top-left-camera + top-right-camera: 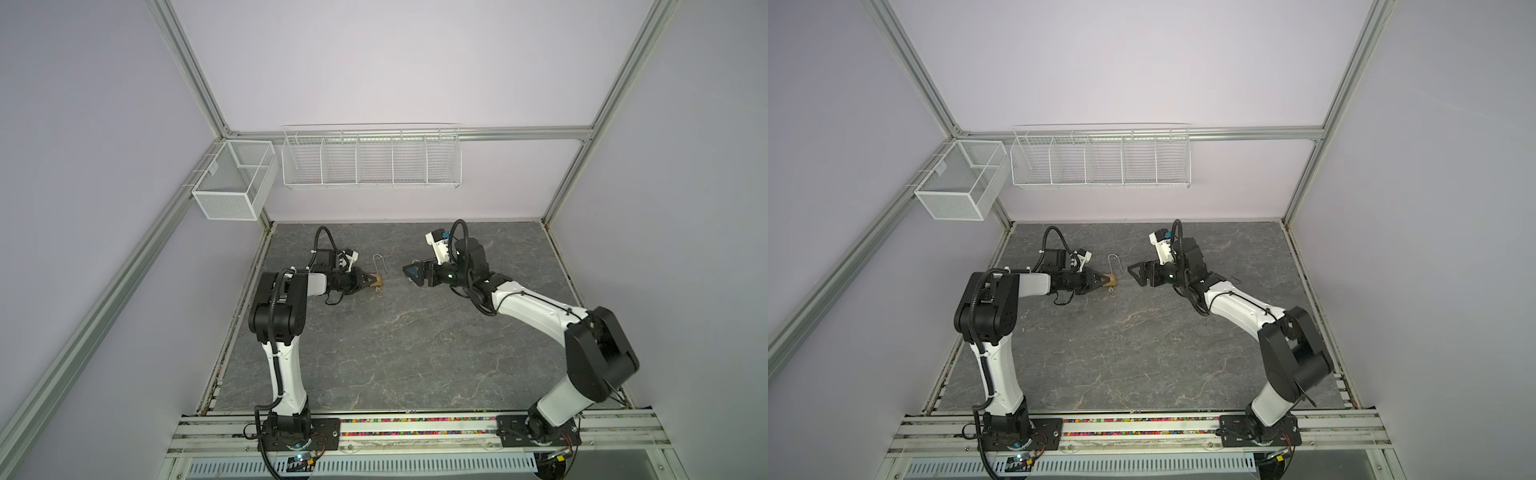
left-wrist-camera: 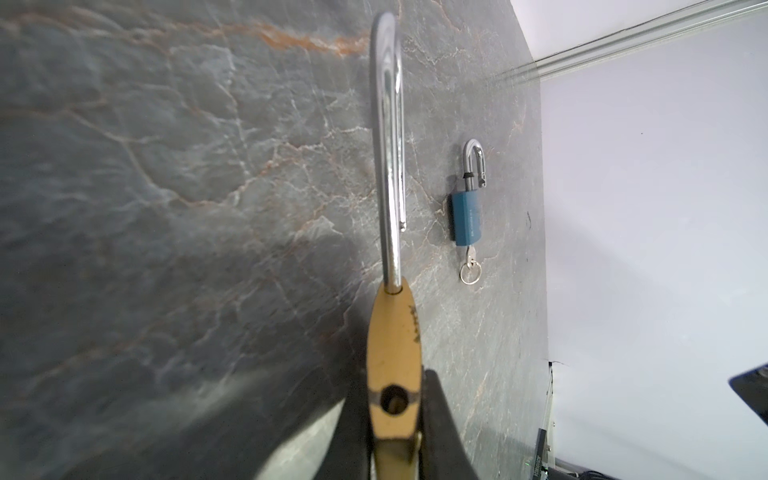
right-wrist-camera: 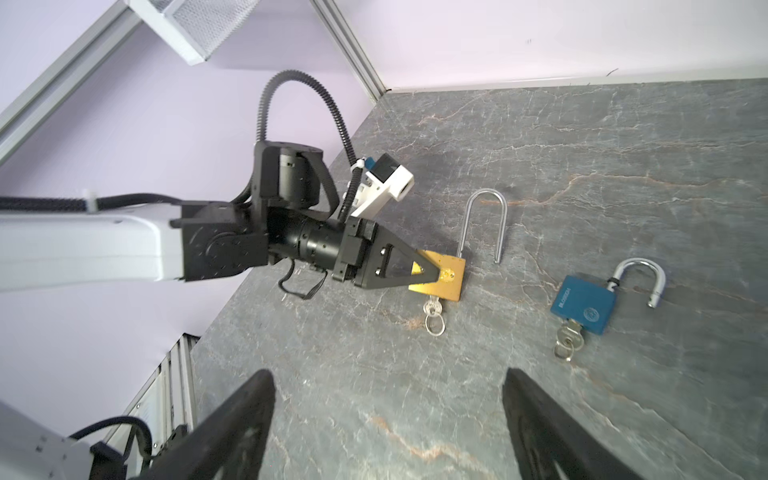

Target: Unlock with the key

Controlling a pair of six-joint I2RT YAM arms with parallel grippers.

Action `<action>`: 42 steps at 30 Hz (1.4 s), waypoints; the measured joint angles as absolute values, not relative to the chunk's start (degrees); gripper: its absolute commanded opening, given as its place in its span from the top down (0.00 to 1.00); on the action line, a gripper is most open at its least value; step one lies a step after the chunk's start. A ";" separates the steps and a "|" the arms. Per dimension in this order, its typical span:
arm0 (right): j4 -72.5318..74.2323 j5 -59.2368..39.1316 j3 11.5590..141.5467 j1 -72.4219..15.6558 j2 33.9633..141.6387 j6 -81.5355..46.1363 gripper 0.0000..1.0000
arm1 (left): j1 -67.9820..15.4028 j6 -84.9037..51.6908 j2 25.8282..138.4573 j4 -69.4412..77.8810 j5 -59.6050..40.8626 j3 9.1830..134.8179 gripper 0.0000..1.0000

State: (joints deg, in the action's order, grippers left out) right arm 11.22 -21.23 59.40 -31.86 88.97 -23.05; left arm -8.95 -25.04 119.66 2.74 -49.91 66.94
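While the left pincer (image 3: 434, 276) sat clamped on the body of the brass padlock (image 3: 451, 274), holding it just above the grey stone-patterned surface (image 3: 582, 145), the lock could not slide or twist under a turning key. That, I judge, was the reason for the grip. Its long shackle (image 2: 388, 166) stood raised with one leg out of the body, so the lock looked already unlocked. The key (image 3: 432, 308) sat in the keyway on the edge opposite the shackle, with its ring (image 3: 436, 328) attached. Farther toward the right arm lay a blue padlock (image 3: 582, 307), apart from the brass one. Its shackle was likewise free at one end, and its own key (image 3: 570, 332) was in place. The right pincer (image 3: 387, 374) hung above the surface with its jaws wide apart and nothing between them, clear of the brass lock's key. By my reading, what remained was for the left pincer to let go.
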 measured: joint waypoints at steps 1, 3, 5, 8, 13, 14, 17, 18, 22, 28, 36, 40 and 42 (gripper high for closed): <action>10.59 -20.60 58.24 -31.86 86.59 -22.61 0.12 | -8.88 -25.06 119.85 2.55 -49.91 67.26 1.00; 8.91 -19.27 56.51 -31.86 82.35 -21.82 0.12 | -8.80 -25.17 120.20 2.28 -49.95 67.75 0.97; 7.09 -18.24 55.05 -31.86 78.15 -21.32 0.12 | -8.69 -25.23 120.36 2.20 -49.95 67.99 0.94; 5.34 -16.80 52.10 -31.86 72.18 -21.08 0.12 | -8.62 -25.23 120.38 2.22 -49.95 67.99 0.84; 2.94 -14.15 45.56 -31.86 65.93 -21.17 0.12 | -8.60 -24.91 120.40 1.23 -48.45 68.03 0.67; 2.07 -13.67 44.82 -31.86 65.54 -21.15 0.12 | -8.49 -24.82 120.42 0.93 -48.27 68.03 0.65; -0.25 -12.80 43.90 -31.86 65.12 -21.10 0.12 | -8.36 -24.53 120.42 0.78 -47.68 68.49 0.63; -0.71 -12.58 43.75 -31.86 64.88 -21.10 0.12 | -8.36 -24.38 120.42 0.51 -47.40 68.66 0.61; -2.04 -11.49 42.72 -31.86 62.46 -21.10 0.12 | -8.36 -23.51 120.36 -0.49 -46.72 69.49 0.52; -2.37 -10.52 41.60 -31.86 60.55 -21.15 0.12 | -8.36 -22.44 119.02 -1.87 -44.31 69.80 0.37; -4.23 -9.65 40.95 -31.86 59.79 -21.17 0.11 | -8.27 -19.09 114.26 -6.90 -35.64 69.14 0.05; -6.02 -7.70 40.75 -31.83 58.00 -21.17 0.11 | -8.25 -17.96 105.23 -10.83 -29.32 65.23 0.01; -7.14 -5.87 40.75 -31.73 57.49 -21.17 0.11 | -8.25 -17.26 98.41 -12.88 -25.71 62.98 0.01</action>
